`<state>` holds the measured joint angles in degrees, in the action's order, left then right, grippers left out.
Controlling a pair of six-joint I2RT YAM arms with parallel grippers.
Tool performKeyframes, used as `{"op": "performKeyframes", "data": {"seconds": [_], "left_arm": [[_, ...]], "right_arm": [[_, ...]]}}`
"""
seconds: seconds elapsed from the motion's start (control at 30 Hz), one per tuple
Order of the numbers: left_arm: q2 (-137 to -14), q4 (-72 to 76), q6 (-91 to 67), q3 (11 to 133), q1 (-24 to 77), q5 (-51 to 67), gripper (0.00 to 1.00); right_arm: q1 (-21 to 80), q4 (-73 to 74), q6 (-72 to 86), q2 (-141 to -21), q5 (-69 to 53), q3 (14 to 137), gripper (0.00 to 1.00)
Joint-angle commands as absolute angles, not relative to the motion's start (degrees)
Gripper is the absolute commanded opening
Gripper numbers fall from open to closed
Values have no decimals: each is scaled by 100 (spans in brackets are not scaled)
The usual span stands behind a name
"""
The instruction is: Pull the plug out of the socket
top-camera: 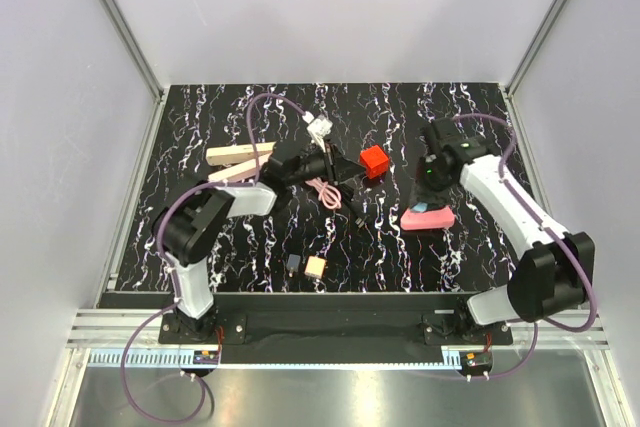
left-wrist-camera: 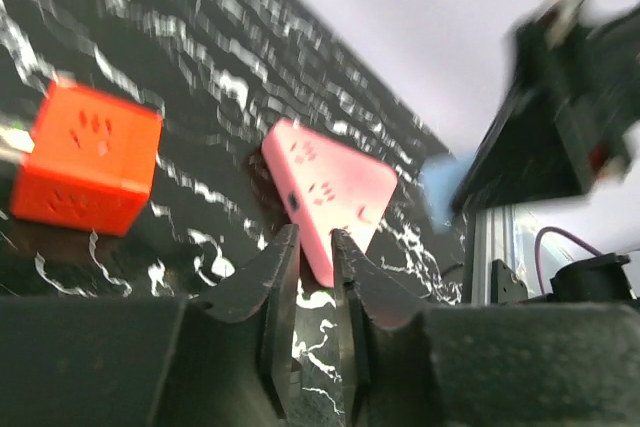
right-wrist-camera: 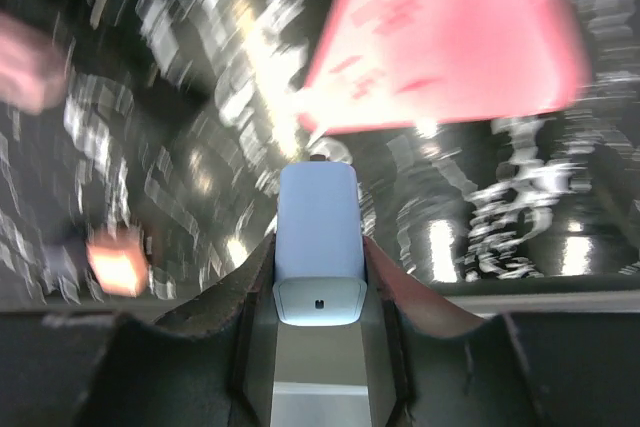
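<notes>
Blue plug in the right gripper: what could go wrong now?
The plug sits pinched by its sides in the right gripper; it might slip out. The pink block lies loose right beside it, so a stray move could shove it. The left gripper is close too; the arms might bump.

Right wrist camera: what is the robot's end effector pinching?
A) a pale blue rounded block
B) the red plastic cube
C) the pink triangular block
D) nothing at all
A: in the right wrist view the pale blue rounded block sits clamped between the fingers of the right end effector, while the pink triangular block lies further ahead, apart from it.
</notes>
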<state>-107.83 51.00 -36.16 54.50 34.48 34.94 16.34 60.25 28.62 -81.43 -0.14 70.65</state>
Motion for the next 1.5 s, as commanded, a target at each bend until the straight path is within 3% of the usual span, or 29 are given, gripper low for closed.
{"op": "performKeyframes", "data": {"seconds": [0.0,0.2,0.37,0.63,0.93,1.23,1.33,1.47], "left_arm": [[-10249,5669,-3121,5142,3297,3578,25],[-10011,5308,-2812,4975,3103,3428,26],[-10099,5458,-2997,4896,3006,3358,27],[-10063,5457,-3322,4615,2479,2944,28],[-10634,6872,-4499,4438,1828,3568,28],[-10749,6934,-4570,4509,1775,3586,28],[-10775,6961,-4597,4509,1767,3595,28],[-10828,7013,-4649,4535,1758,3639,27]], "right_arm": [[2520,5994,2373,-8252,-799,7005,0],[4067,5942,2189,-8445,-1360,6874,0],[4772,5407,2127,-8832,-2144,6610,0],[4992,4711,2153,-9578,-2452,6565,0],[5159,4544,1855,-10476,-2654,6952,0],[5159,4544,1574,-10854,-2690,7084,0],[5159,4553,1503,-10854,-2576,7014,4],[5159,4553,1441,-10802,-2409,6970,19]]}}
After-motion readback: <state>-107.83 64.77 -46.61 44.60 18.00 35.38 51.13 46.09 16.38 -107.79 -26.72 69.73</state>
